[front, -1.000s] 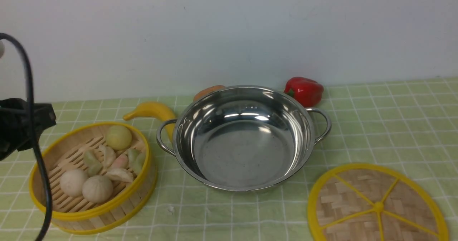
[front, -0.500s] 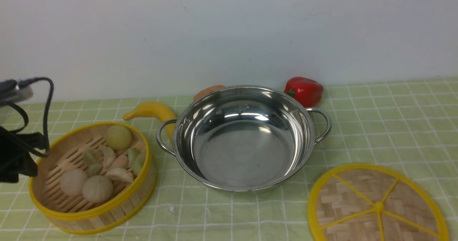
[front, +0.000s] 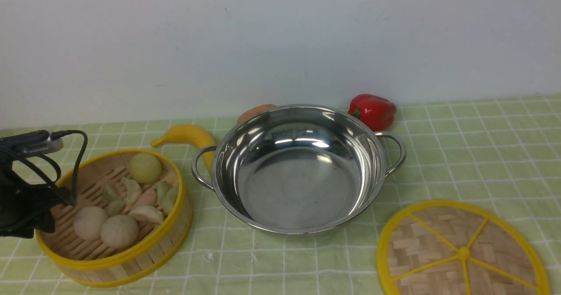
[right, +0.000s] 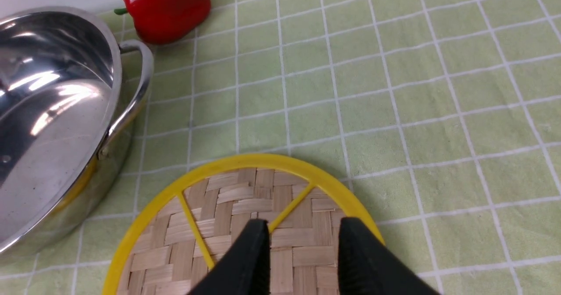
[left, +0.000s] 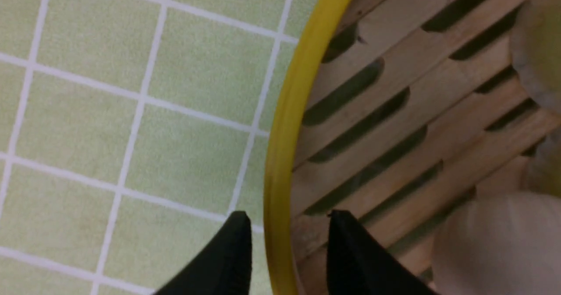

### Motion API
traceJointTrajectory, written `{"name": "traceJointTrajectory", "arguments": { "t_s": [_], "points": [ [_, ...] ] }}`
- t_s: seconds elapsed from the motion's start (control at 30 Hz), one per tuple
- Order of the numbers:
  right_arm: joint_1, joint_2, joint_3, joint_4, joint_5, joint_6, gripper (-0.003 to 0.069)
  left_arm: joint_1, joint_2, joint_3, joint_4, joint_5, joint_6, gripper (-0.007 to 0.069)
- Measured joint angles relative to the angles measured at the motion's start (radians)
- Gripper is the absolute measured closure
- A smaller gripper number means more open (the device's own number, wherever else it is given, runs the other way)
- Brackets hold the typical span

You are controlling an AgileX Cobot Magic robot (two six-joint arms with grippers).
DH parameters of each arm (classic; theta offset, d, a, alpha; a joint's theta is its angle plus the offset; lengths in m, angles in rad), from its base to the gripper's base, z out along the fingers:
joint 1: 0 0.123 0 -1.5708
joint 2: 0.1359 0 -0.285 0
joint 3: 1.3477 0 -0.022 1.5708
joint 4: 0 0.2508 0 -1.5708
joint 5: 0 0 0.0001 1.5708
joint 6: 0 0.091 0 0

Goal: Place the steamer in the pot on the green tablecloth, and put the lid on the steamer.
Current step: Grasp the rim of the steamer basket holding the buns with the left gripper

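The steamer (front: 131, 260), a bamboo basket with yellow rims that holds buns and dumplings, sits at the front left on the green tablecloth (front: 482, 154). My left gripper (left: 287, 218) is open and astride the steamer's left rim (left: 285, 111), one finger outside and one inside, with small gaps to the rim. The shiny pot (front: 298, 185) stands empty in the middle. At the front right the woven lid (front: 460, 251) lies flat. My right gripper (right: 302, 227) hangs open well above the table, out of the front view.
A banana (front: 186, 135) lies between the steamer and the pot's left handle. A red pepper (front: 372, 111) and an orange-brown item (front: 256, 111) sit behind the pot by the wall. A black cable (front: 79, 154) loops over the left wrist.
My left arm has come down and in from the left edge to the steamer's left rim. Pot, lid and steamer have stayed put.
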Motion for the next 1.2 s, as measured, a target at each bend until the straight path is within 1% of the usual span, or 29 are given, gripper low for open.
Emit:
{"name": "traceJointTrajectory", "arguments": {
  "t_s": [0.07,0.2,0.27,0.37,0.47,0.57,0.67,0.77,0.8,0.87,0.9,1.03,1.07,1.17,1.2],
  "points": [
    [0.000,0.000,0.000,0.000,0.002,0.000,0.0419,0.000,0.016,0.000,-0.001,-0.012,-0.002,0.0419],
    [0.000,0.000,-0.001,0.000,0.012,0.000,0.0419,0.000,0.051,-0.002,-0.007,-0.029,-0.015,0.0566],
    [0.000,0.000,-0.001,0.000,0.014,0.000,0.0419,0.000,0.051,-0.010,-0.007,-0.020,-0.015,0.0596],
    [0.000,0.000,-0.001,0.000,0.019,0.000,0.0419,0.000,0.045,-0.042,-0.005,0.032,-0.011,0.0595],
    [0.000,0.000,-0.003,0.000,0.036,0.000,0.0418,0.000,0.014,-0.140,0.039,0.149,-0.001,0.0592],
    [0.000,0.000,-0.003,0.000,0.054,0.000,0.0417,0.001,-0.025,-0.268,0.084,0.270,0.001,0.0592],
    [0.000,0.000,-0.004,0.000,0.072,0.000,0.0417,0.001,-0.058,-0.450,0.094,0.403,0.001,0.0592],
    [0.000,0.000,-0.005,0.000,0.080,0.000,0.0417,-0.007,-0.066,-0.577,0.079,0.494,0.001,0.0592],
    [0.000,0.000,-0.005,0.000,0.082,0.000,0.0417,-0.009,-0.066,-0.586,0.079,0.501,0.001,0.0592],
    [0.000,0.000,-0.006,0.000,0.086,0.000,0.0417,-0.041,-0.065,-0.684,0.054,0.555,0.011,0.0592],
    [0.000,0.000,-0.006,0.000,0.087,0.000,0.0417,-0.044,-0.065,-0.689,0.052,0.559,0.012,0.0592],
    [0.000,0.000,-0.006,0.000,0.089,0.000,0.0417,-0.167,-0.054,-0.754,-0.016,0.571,0.026,0.0592],
    [0.000,0.000,-0.006,0.000,0.090,0.000,0.0417,-0.174,-0.052,-0.755,-0.016,0.572,0.026,0.0592],
    [0.000,0.000,-0.006,0.000,0.095,0.000,0.0417,-0.312,-0.007,-0.762,-0.049,0.577,0.023,0.0592],
    [0.000,0.000,-0.006,0.000,0.096,0.000,0.0417,-0.312,-0.007,-0.762,-0.049,0.576,0.023,0.0592]
  ]
}}
